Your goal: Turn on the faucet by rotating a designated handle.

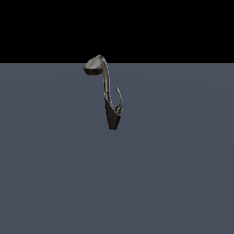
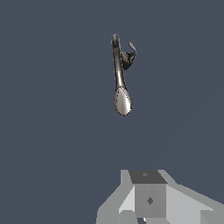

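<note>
Your pincer (image 2: 146, 214) sat well apart from the faucet (image 1: 109, 98); its opening couldn't be told. The handle (image 1: 119, 98) looked untouched, so the turning remained.

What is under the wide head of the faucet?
Under the spout head of the faucet there is only bare grey floor; no sink or bowl shows. The handle stands on the other side of the neck.

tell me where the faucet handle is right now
In the exterior view the handle is the thin hooked lever rising from the faucet base on the exterior view's right of the curved neck, below the spout head.
</note>
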{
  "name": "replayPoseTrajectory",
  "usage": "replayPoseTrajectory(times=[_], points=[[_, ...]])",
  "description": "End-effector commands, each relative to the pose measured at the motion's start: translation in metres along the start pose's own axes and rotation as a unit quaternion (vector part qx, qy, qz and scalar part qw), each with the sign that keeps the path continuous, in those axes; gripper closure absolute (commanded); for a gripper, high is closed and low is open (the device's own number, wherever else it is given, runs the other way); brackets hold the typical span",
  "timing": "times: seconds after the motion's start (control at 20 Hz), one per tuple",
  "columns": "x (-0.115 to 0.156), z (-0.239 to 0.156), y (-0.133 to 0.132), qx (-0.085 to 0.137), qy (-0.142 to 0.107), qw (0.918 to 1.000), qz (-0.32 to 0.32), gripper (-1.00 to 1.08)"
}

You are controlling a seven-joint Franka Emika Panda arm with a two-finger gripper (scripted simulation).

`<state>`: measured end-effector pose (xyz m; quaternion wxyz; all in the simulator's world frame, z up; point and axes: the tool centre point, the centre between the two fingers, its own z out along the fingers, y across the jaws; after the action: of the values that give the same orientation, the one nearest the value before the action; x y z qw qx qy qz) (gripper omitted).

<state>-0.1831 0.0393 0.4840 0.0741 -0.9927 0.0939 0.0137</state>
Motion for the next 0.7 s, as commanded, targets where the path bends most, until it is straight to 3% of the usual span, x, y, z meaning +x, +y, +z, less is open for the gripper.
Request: replayPoseTrajectory(times=[0.0,0.35,0.65], points=[[0.018,0.008,-0.005,0.018,-0.011,0.9993,0.031,1.08],[0.070,0.033,-0.014,0.065,-0.044,0.9894,0.122,1.08],[0.115,0.062,-0.017,0.102,-0.073,0.9708,0.205,1.08]])
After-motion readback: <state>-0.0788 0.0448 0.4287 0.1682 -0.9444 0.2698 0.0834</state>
